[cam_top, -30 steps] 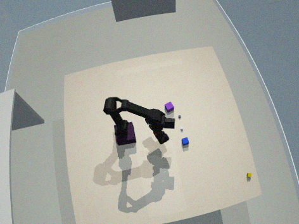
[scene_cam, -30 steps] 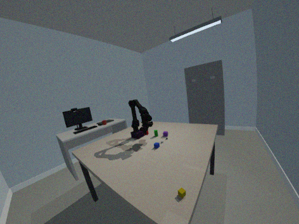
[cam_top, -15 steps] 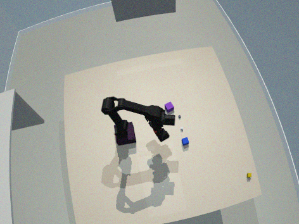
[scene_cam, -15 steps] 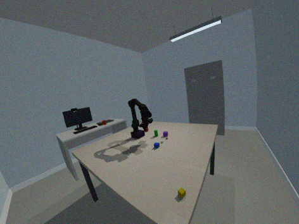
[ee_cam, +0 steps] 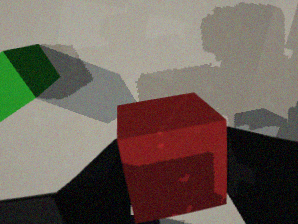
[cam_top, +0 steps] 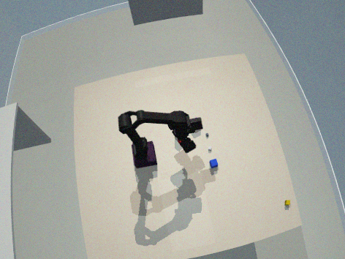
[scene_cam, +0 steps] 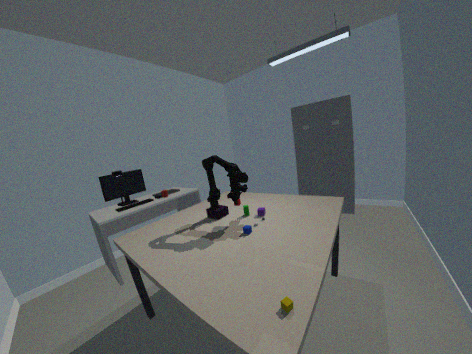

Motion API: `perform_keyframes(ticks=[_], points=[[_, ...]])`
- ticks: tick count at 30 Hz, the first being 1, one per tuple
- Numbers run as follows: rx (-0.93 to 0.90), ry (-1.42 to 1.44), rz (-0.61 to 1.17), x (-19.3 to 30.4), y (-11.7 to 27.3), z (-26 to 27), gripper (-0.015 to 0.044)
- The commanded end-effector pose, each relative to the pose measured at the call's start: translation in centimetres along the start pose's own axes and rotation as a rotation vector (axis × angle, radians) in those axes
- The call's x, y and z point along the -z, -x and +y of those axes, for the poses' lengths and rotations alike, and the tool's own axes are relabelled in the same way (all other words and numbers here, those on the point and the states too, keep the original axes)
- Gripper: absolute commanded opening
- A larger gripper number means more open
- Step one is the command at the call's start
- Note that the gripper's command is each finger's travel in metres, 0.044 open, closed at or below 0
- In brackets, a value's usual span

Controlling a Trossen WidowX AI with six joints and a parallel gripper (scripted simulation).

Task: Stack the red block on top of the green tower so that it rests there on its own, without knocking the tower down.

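Wrist view: the red block (ee_cam: 172, 155) fills the space between the jaws, a dark finger (ee_cam: 260, 175) pressed to each side of it.
Jaws: closed partway on the red block and gripping it; the block keeps them from closing further.
Red block: held clear of the counter (scene_cam: 260, 270); in the exterior view it shows as a small red spot (scene_cam: 238, 201) under the arm's (scene_cam: 220, 175) tip, above the counter surface.
Green tower: a tall green block (scene_cam: 246, 210) standing upright on the counter, just beside and below the jaws in the exterior view; in the wrist view its top (ee_cam: 20, 80) sits up and to the left of the jaws, apart from the red block.
Top view: the arm (cam_top: 161, 118) covers the green tower, and only a red speck (cam_top: 180, 141) shows at the jaws.
Purple block: on the counter (scene_cam: 261, 211) just past the green tower, farther from the jaws.
Blue block: on the counter (cam_top: 213, 163) near the jaws, off to one side.
Yellow block: at the counter's far corner (cam_top: 287, 202), well apart from the jaws.
Shadows: the arm's grey shadows (cam_top: 172, 197) spread over the counter beside the base (cam_top: 144, 155).
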State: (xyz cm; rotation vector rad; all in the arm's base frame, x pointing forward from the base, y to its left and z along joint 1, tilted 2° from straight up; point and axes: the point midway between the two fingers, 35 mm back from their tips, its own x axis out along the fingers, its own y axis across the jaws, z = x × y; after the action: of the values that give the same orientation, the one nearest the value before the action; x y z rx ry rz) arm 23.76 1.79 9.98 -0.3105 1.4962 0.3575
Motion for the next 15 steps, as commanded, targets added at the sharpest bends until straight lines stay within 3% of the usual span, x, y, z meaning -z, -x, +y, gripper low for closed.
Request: perform_keyframes(ticks=[1,15], points=[[0.001,-0.003,0.002,-0.7,0.0,1.2,0.0000],[-0.004,-0.003,0.000,-2.6,0.0,6.8,0.0000]])
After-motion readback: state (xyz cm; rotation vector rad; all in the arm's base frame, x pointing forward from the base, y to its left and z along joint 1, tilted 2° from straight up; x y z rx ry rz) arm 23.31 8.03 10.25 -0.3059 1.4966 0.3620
